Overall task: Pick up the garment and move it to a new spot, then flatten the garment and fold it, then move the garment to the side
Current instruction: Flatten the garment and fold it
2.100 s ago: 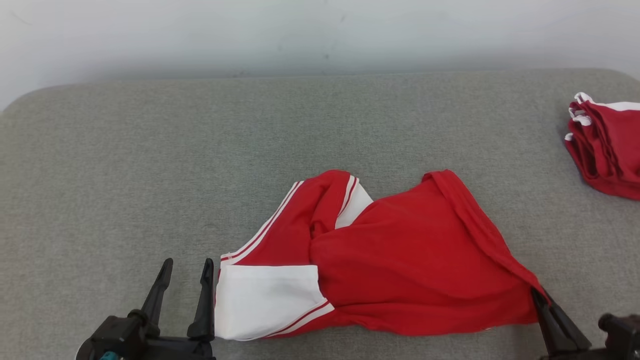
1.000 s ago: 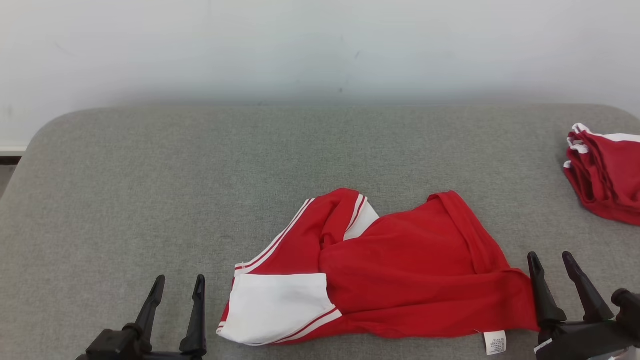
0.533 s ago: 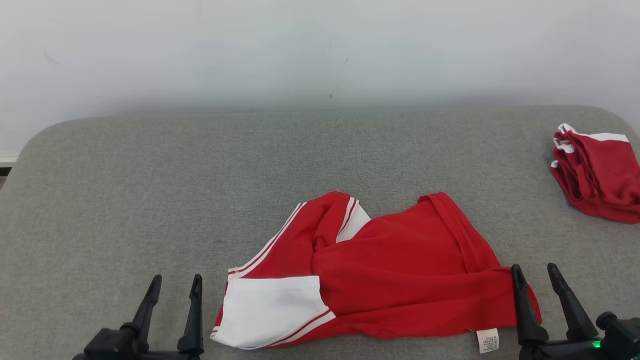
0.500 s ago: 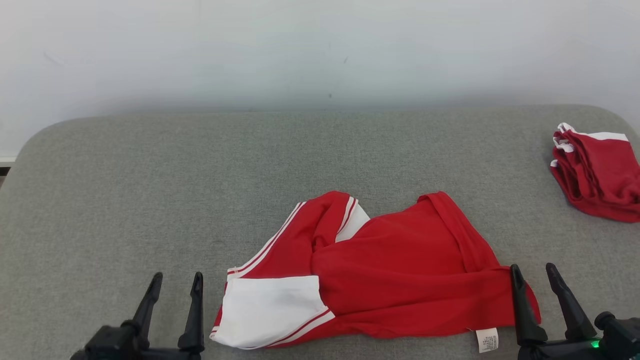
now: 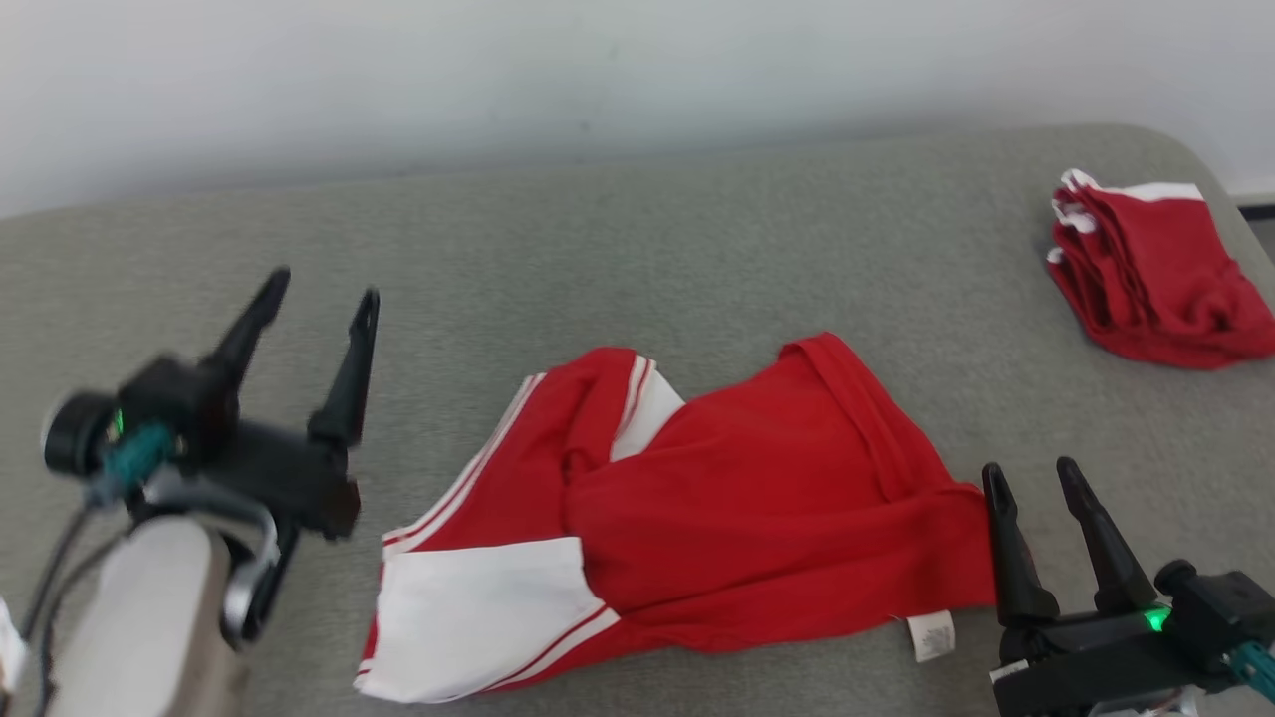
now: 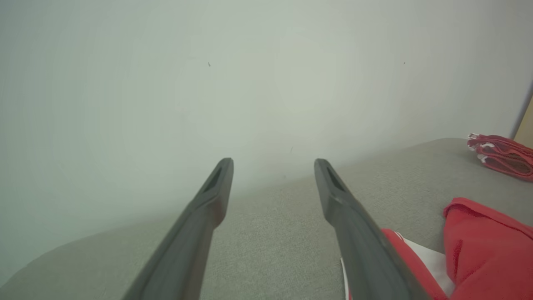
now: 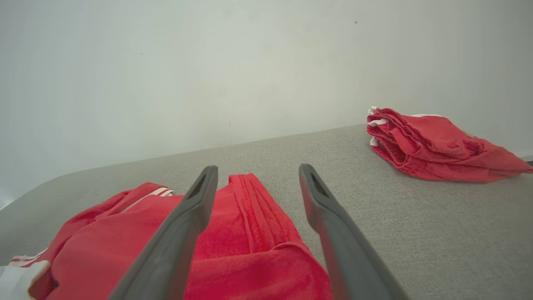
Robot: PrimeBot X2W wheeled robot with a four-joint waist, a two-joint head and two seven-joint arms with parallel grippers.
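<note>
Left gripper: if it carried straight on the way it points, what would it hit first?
Probably the pale wall. The left gripper, jaws open, aims over the grey cushion, left of the red garment. Depth is hard to judge, so it might graze the cushion's far edge first.

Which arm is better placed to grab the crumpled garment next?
Right, probably. The right gripper is open at the right edge of the garment; the left gripper, also open, hangs raised and well clear of it.
</note>
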